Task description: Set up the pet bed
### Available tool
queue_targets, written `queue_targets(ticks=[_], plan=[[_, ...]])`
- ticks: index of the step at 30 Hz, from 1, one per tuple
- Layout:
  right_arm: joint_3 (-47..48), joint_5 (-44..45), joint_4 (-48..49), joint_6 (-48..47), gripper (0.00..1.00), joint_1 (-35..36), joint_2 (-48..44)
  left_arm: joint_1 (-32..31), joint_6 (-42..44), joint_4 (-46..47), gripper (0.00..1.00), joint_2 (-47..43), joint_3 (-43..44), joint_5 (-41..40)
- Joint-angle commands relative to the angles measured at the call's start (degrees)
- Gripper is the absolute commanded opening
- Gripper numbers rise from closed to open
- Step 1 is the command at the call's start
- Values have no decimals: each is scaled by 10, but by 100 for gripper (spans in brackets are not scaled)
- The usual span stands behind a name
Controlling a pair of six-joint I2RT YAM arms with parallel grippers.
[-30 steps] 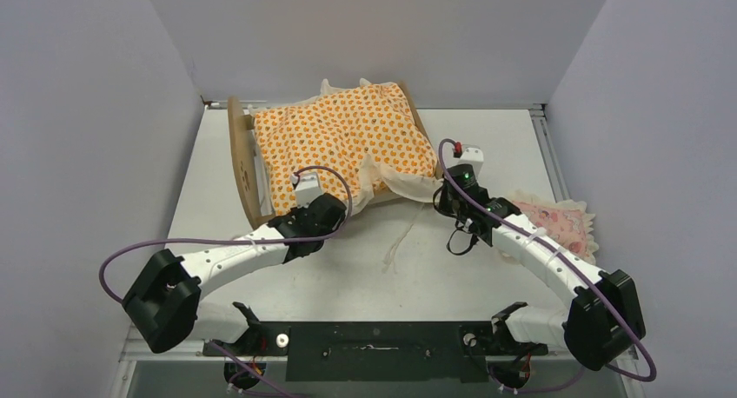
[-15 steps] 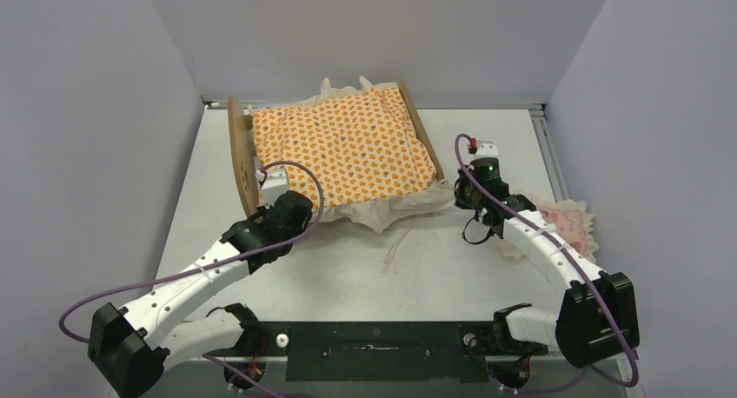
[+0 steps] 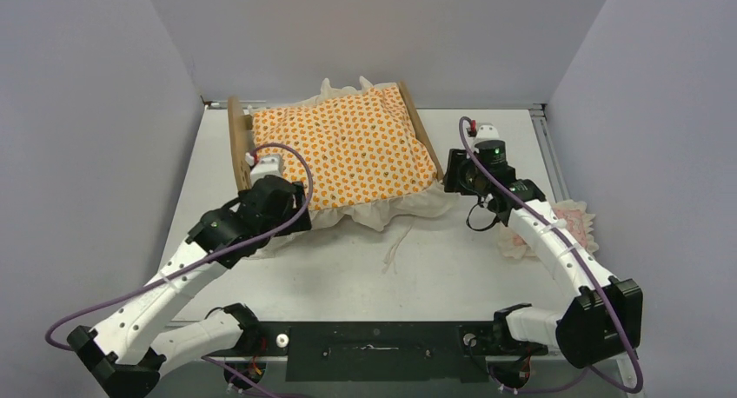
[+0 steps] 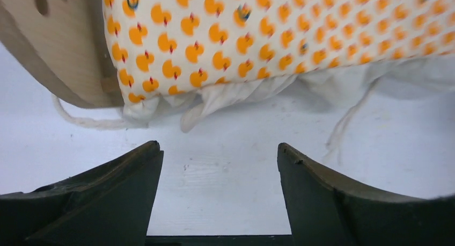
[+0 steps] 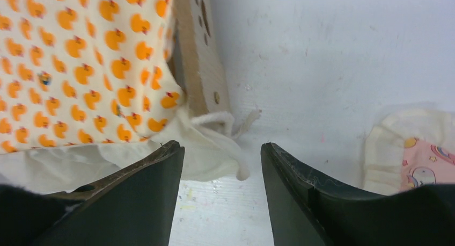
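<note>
Sitting on the surface (image 3: 348, 276): the pet bed (image 3: 235, 146) is standing at the far middle, its headboard (image 4: 59, 42) on the left arm's side.
Mattress: the orange duck-print mattress (image 3: 348, 150) is lying across the frame, its white ruffle spilling over the near edge onto the surface.
Left fingers: the left fingers (image 4: 123, 192) are hanging released and spread wide, gripping nothing, just short of the mattress corner beside the headboard.
Right fingers: the right fingers (image 5: 300, 192) are hovering released and empty at the bed's other near corner, a white cord (image 5: 225, 120) lying just ahead.
Pillow: the pink pillow (image 3: 569, 220) is lying to the right, apart from the bed.
</note>
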Motion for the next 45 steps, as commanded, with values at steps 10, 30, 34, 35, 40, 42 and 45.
queue_targets(ticks=[10,30,34,35,40,42,45], plan=[[13,41,74,27,66,186,-45,67,82,-113,82,-36,141,-176],[-118,85,271,83,70,432,-52,106,66,95,4,25,19,53],[-146,136,303,120,70,458,-47,18,-26,109,5,15,-1,50],[-160,147,317,138,70,463,-45,-2,-46,118,6,15,-6,47],[-207,178,387,201,69,487,-26,-89,-101,176,19,38,-13,31],[-227,184,413,230,68,497,-19,-99,-99,186,29,56,0,44],[-258,207,466,264,64,521,-11,-100,-79,188,40,68,17,50]])
